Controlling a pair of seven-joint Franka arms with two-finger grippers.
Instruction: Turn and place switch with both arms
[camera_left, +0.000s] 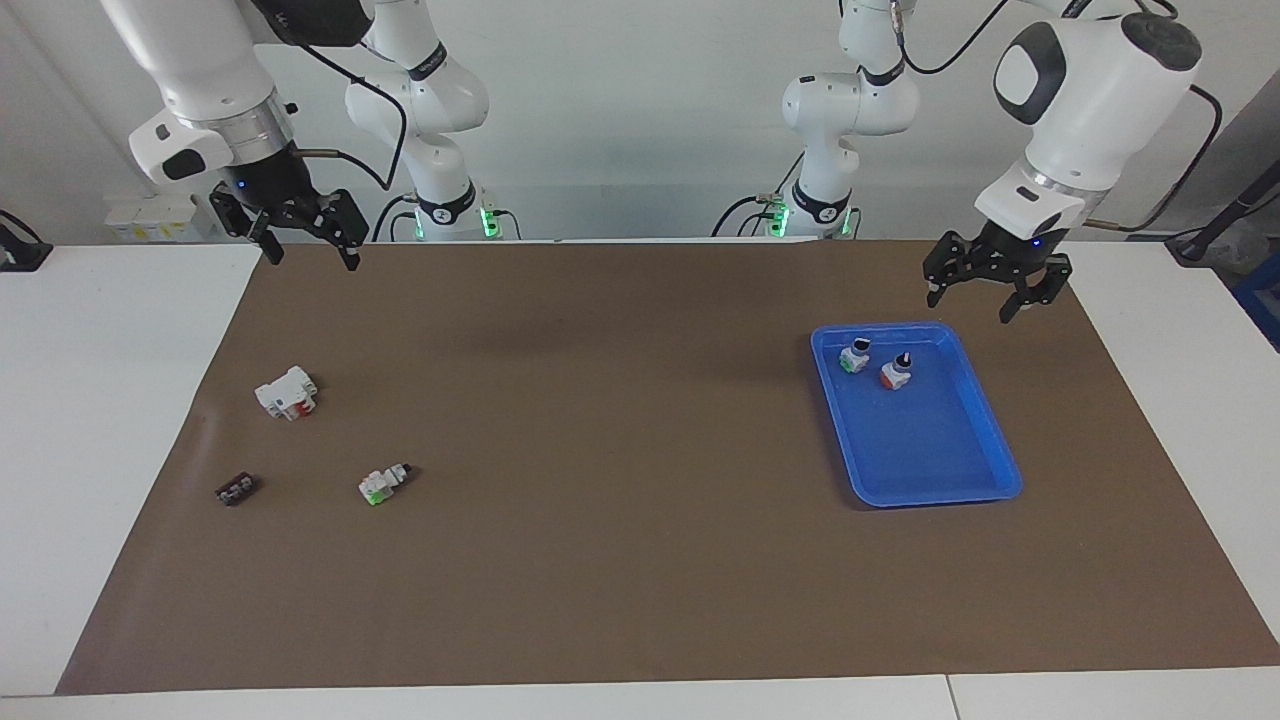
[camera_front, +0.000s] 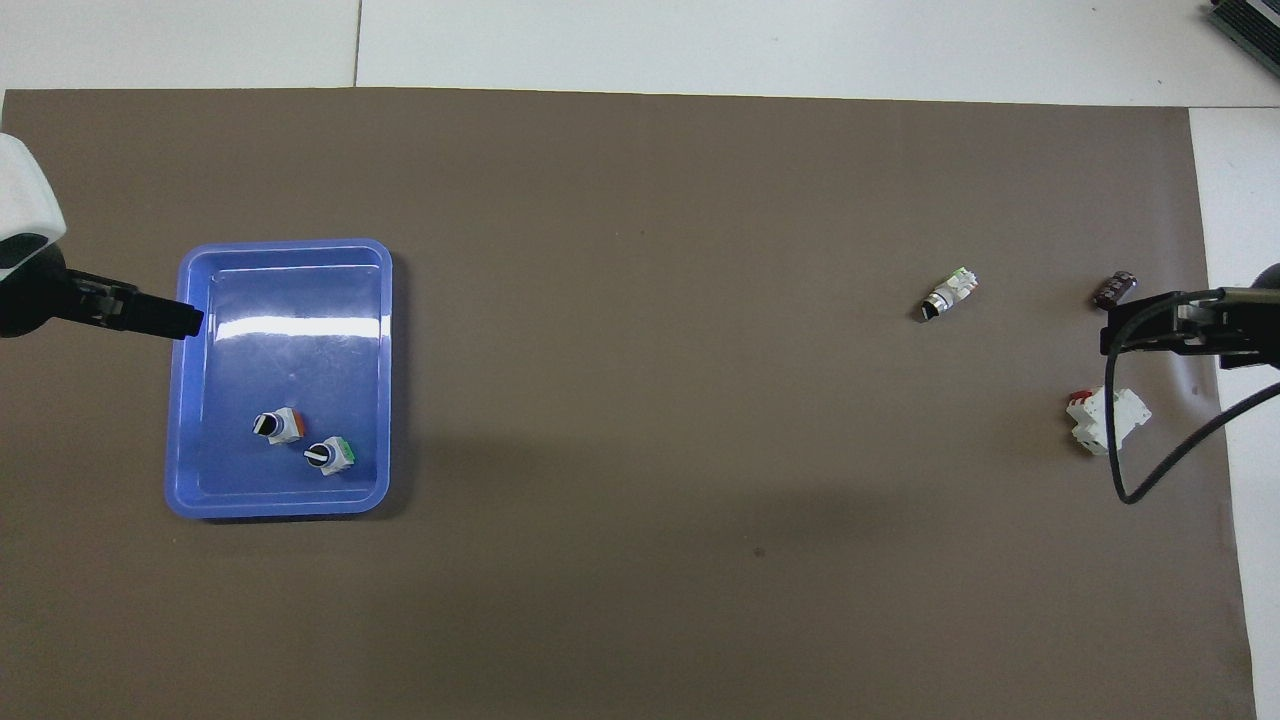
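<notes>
The switch (camera_left: 895, 373) (camera_front: 277, 425), white with an orange band and a black knob, stands upright in the blue tray (camera_left: 930, 495) (camera_front: 280, 245), in the part nearer the robots. My left gripper (camera_left: 968, 305) (camera_front: 150, 315) hangs open and empty, raised well above the tray's rim on the left arm's end and clear of the switch. Over the mat's edge at the right arm's end, my right gripper (camera_left: 312, 258) (camera_front: 1150, 335) is held high, open, with nothing in it.
A green-banded switch (camera_left: 853, 357) (camera_front: 329, 455) stands in the tray beside the orange one. On the brown mat toward the right arm's end lie another green-banded switch (camera_left: 380, 484) (camera_front: 945, 297), a white block with a red part (camera_left: 287, 392) (camera_front: 1105, 418) and a small dark part (camera_left: 236, 489) (camera_front: 1115, 288).
</notes>
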